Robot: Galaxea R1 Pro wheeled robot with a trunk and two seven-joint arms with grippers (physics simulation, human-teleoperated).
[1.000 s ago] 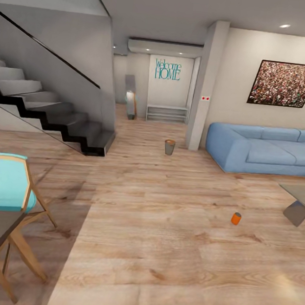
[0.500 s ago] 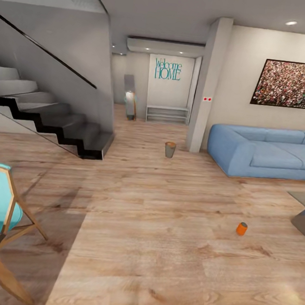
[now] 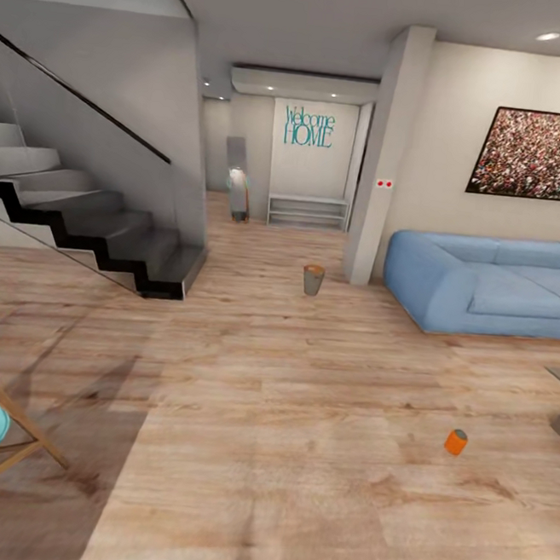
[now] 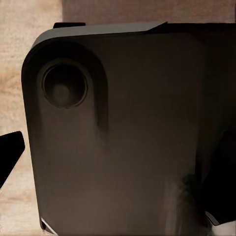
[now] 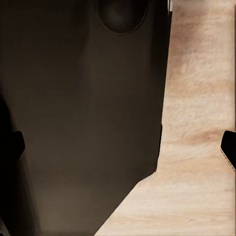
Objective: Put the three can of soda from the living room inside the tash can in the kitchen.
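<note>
While we roll across the wood floor (image 3: 284, 417), one orange soda can (image 3: 456, 442) stands upright on the boards ahead and to our right, well short of the blue sofa (image 3: 485, 283). The small brown trash can (image 3: 313, 280) sits farther off, nearly straight ahead, beside the white pillar (image 3: 386, 153) at the mouth of the hall. Since the can lies on our right side, we judge the right arm the nearer one for the pickup, and its upright axis suits a level approach from the side. Both wrist cameras look at a dark body panel (image 4: 128, 137) and strips of floor, so we cannot tell whether either claw is wide or narrow.
</note>
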